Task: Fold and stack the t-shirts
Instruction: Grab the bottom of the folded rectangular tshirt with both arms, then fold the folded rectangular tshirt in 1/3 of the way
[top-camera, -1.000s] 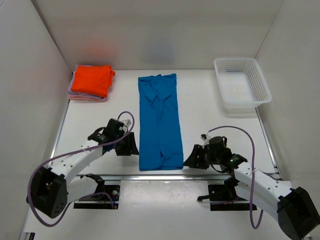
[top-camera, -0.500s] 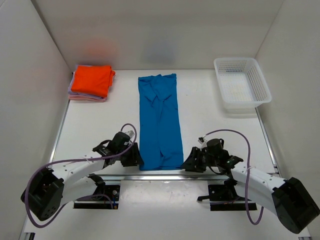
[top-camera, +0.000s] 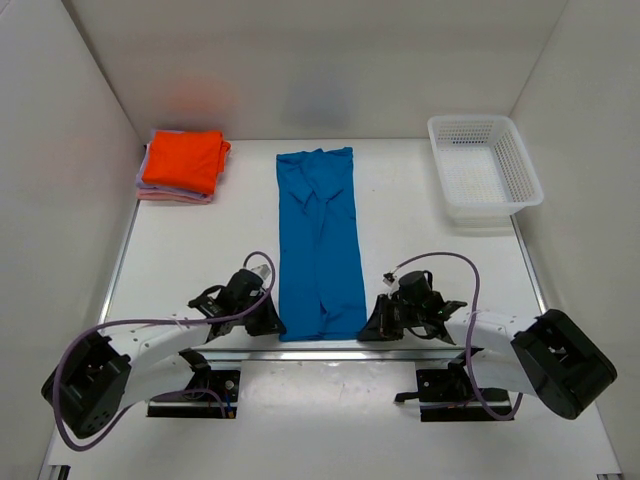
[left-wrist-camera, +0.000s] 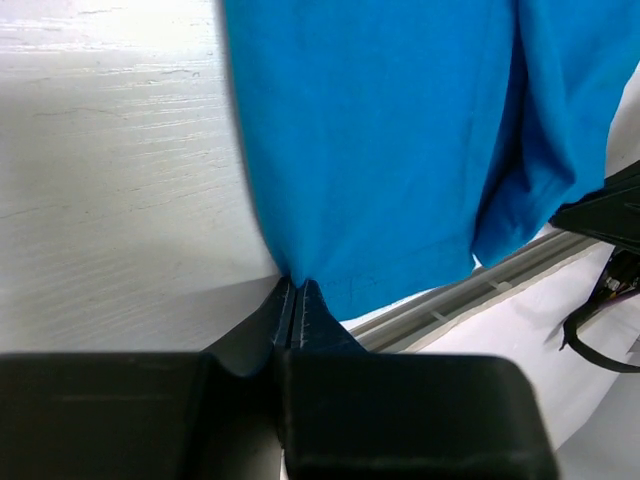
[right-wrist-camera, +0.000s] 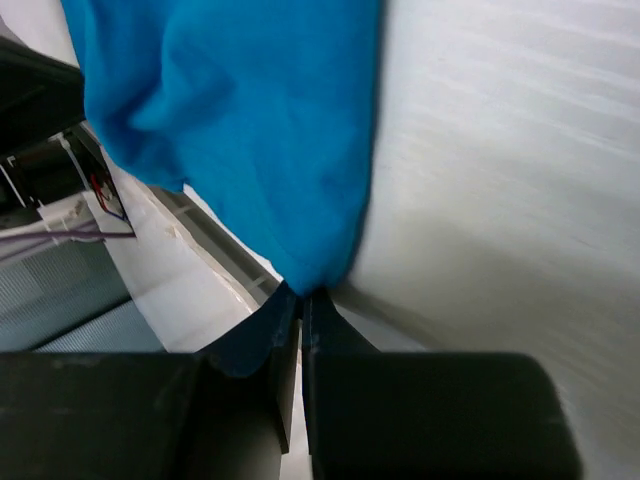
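A bright blue t-shirt (top-camera: 318, 240) lies folded into a long narrow strip down the middle of the table. My left gripper (top-camera: 277, 326) is shut on its near left corner (left-wrist-camera: 300, 270), the cloth pinched between the fingertips. At the near right corner (right-wrist-camera: 310, 270) my right gripper (top-camera: 366, 330) is shut on the blue cloth in the same way. A folded orange t-shirt (top-camera: 184, 160) tops a small stack of pale pink ones (top-camera: 172, 196) at the back left.
A white mesh basket (top-camera: 484, 170) stands at the back right corner. A metal rail (top-camera: 330, 352) runs along the table's near edge just on the near side of both grippers. White walls enclose the table on three sides.
Both grippers slid inward to the near corners of the blue t-shirt and closed on the cloth. The shirt itself has not moved.
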